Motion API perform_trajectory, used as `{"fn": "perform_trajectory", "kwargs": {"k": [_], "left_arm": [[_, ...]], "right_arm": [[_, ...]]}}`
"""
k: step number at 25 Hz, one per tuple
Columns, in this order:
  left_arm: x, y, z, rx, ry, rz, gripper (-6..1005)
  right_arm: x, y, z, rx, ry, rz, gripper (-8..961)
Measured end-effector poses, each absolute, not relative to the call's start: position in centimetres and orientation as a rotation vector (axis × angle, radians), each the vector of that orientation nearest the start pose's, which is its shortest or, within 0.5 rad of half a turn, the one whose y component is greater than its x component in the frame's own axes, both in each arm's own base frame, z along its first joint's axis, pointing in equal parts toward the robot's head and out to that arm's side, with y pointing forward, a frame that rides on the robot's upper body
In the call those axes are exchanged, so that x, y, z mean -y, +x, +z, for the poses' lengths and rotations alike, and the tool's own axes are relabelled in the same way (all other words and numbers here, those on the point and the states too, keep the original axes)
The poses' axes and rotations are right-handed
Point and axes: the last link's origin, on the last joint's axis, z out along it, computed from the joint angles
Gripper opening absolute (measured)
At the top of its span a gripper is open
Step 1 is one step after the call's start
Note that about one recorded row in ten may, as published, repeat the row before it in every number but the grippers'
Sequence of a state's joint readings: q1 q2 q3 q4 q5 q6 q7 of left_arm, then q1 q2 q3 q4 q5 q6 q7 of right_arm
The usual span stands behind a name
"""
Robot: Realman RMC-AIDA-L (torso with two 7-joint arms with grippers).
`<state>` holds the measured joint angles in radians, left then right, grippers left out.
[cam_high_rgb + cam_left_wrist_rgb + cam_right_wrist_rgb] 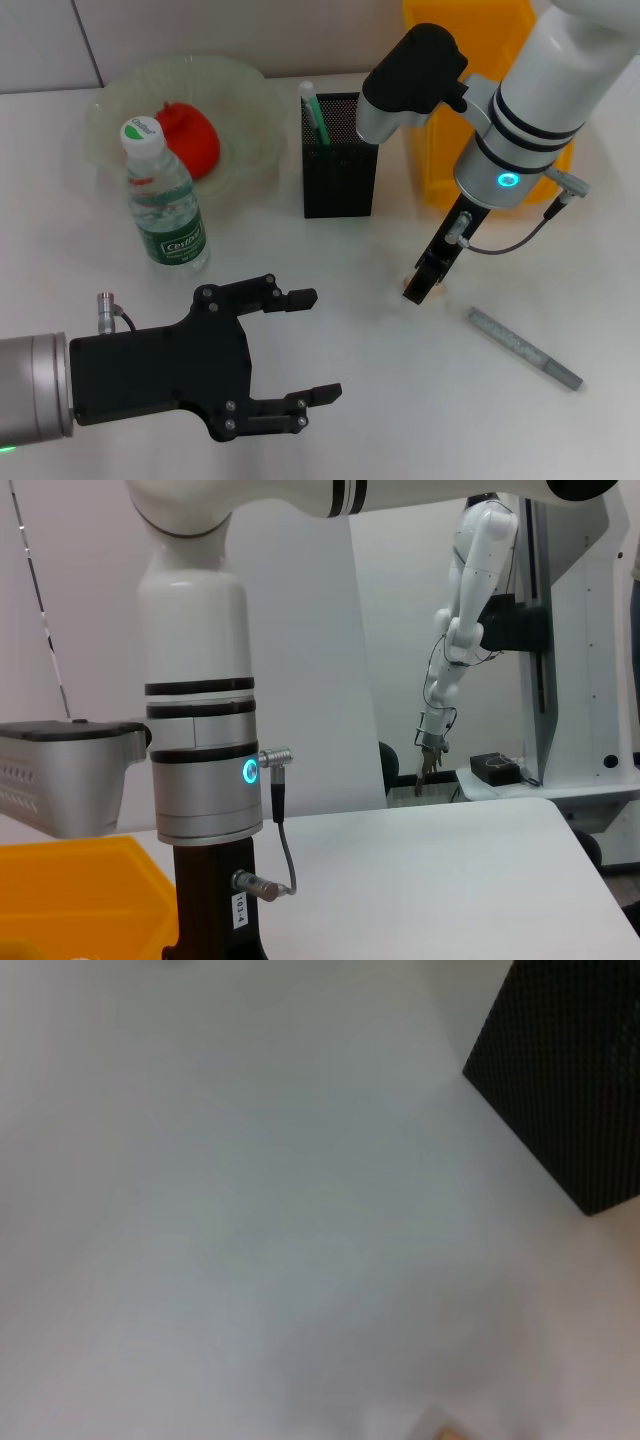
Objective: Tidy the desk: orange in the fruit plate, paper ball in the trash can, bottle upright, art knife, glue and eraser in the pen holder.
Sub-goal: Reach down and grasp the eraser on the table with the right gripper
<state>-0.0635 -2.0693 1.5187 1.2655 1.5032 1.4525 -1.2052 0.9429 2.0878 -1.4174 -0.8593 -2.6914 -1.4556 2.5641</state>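
Note:
The red-orange orange (190, 140) lies in the pale-green fruit plate (105, 125) at the back left. In front of it the bottle (165, 205) stands upright, white cap on top. At the back centre is the black mesh pen holder (340, 170) (560, 1090), with a green, white-tipped stick (314, 108) in it. My right gripper (422, 282) reaches down to the table right of the holder, and the small beige eraser (412, 293) (447, 1434) shows at its tip. A grey art knife (525, 348) lies flat at the front right. Open and holding nothing, my left gripper (315, 345) hovers at the front left. The paper ball is out of view.
The yellow trash can (432, 185) (70, 885) stands behind my right arm (200, 780) at the back right. Bare table lies between the two grippers and in front of the pen holder. The bottle stands just beyond my left gripper.

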Motion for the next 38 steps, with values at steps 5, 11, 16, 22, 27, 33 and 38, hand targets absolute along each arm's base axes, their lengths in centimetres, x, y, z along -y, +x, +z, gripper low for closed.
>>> {"fn": "perform_trajectory", "kwargs": {"k": [5,11,16,22,27,33,38], "left_arm": [[-24.0,-19.9,-2.5,-0.103,-2.859,-0.773,786],[-24.1,-20.0,-2.6,-0.097,-2.861,-0.773,786],[-24.1,-20.0,-2.6,-0.098,-2.862,-0.774,786],[-24.1,-20.0,-2.6,-0.100,-2.861,-0.773,786],[-24.1,-20.0,-2.6,-0.112,-2.858,-0.772,786],[-24.1,-20.0,-2.6,-0.114,-2.859,-0.772,786],[-24.1,-20.0,-2.6,-0.115,-2.858,-0.771,786]], "right_arm": [[-39.1,16.5,-5.0,-0.861,-2.614,-0.799,671],[-39.1,16.7,-5.2,-0.867,-2.610,-0.804,664],[-39.1,16.9,-5.3,-0.862,-2.609,-0.816,658],[-39.1,16.9,-5.5,-0.862,-2.609,-0.819,651],[-39.1,16.9,-5.6,-0.860,-2.610,-0.824,645],[-39.1,16.8,-5.9,-0.847,-2.604,-0.830,638],[-39.0,16.9,-6.0,-0.854,-2.604,-0.834,633]]}}
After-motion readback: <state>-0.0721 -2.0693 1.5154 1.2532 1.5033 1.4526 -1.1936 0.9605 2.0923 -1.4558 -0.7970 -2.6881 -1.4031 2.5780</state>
